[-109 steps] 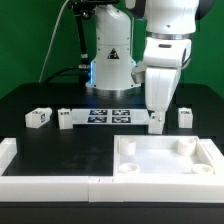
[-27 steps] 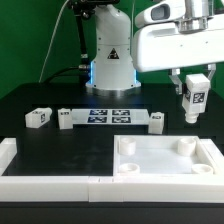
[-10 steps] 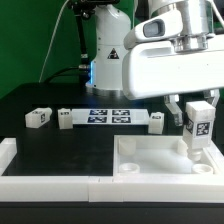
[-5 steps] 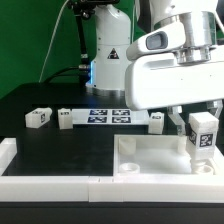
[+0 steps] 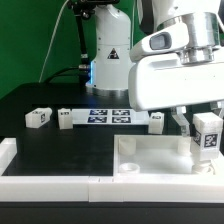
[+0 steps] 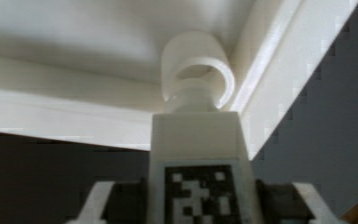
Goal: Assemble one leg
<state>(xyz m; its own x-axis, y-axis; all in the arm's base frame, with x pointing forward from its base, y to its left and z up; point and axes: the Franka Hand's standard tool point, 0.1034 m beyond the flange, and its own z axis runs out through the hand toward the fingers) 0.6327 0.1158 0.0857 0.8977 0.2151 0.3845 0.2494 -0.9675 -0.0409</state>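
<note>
Black worktop (image 5: 60, 150) carries the large white square tray with round corner sockets (image 5: 160, 172), and over its corner socket (image 6: 201, 62) at the exterior view's right the jaws pinch the small white tagged block leg (image 5: 207, 134) upright, so seating seems left to do, the contact point being hidden.

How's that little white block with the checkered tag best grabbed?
By its upper half, from above, as the tool holds it: the small white rectangular leg block stands upright, flat sides clamped, lower end free above a round corner socket of the white tray.
</note>
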